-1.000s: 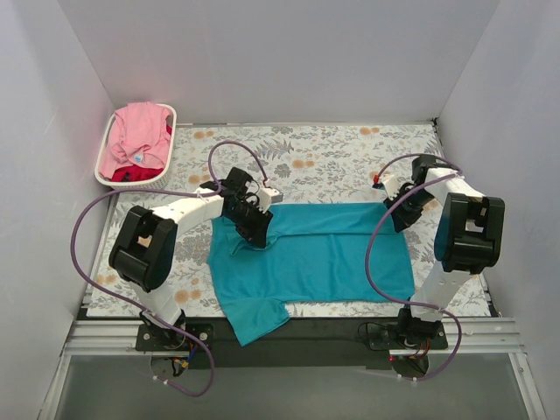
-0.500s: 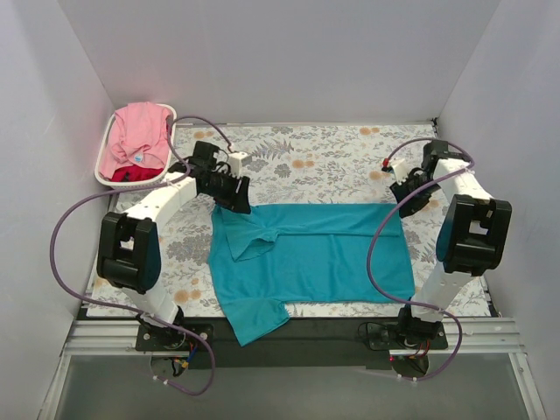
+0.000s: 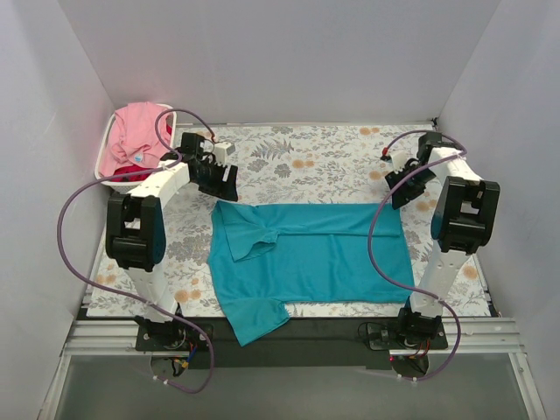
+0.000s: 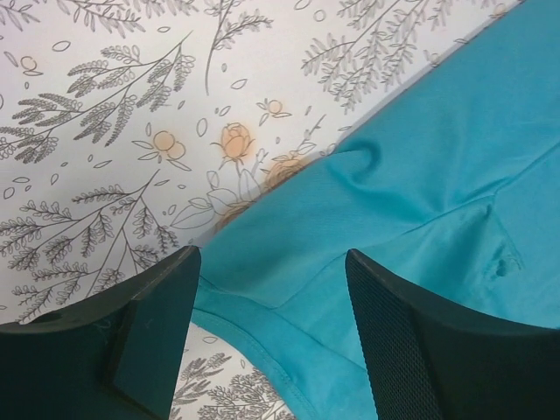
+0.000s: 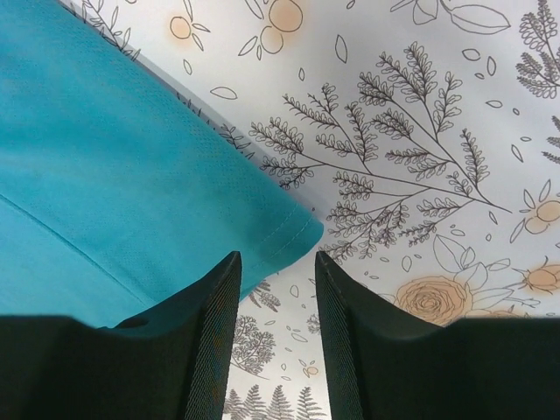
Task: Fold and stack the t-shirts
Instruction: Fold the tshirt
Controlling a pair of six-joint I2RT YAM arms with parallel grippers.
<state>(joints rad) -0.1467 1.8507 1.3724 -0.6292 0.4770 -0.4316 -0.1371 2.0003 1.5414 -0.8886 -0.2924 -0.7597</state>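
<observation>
A teal t-shirt [image 3: 306,254] lies flat in the middle of the floral table, its far edge folded toward me and one sleeve hanging off the near edge. My left gripper [image 3: 222,179] hovers open just beyond its far left corner; in the left wrist view the gripper [image 4: 271,297] holds nothing, with teal cloth [image 4: 420,175] below. Beyond the far right corner, my right gripper [image 3: 401,187] is open too; the right wrist view shows the gripper [image 5: 277,289] empty over the shirt's corner [image 5: 131,175]. A pink t-shirt [image 3: 138,136] lies on a red t-shirt [image 3: 131,172] in the basket.
The white slatted basket [image 3: 102,157] stands at the far left corner, close to my left arm. Grey walls close in the table on three sides. Bare floral tabletop [image 3: 332,157] stretches beyond the teal shirt. Purple cables loop beside both arms.
Both grippers have opened and let go of the teal shirt's far edge. The left one has drawn back toward the far left, near the basket; the right one has moved slightly farther away.
</observation>
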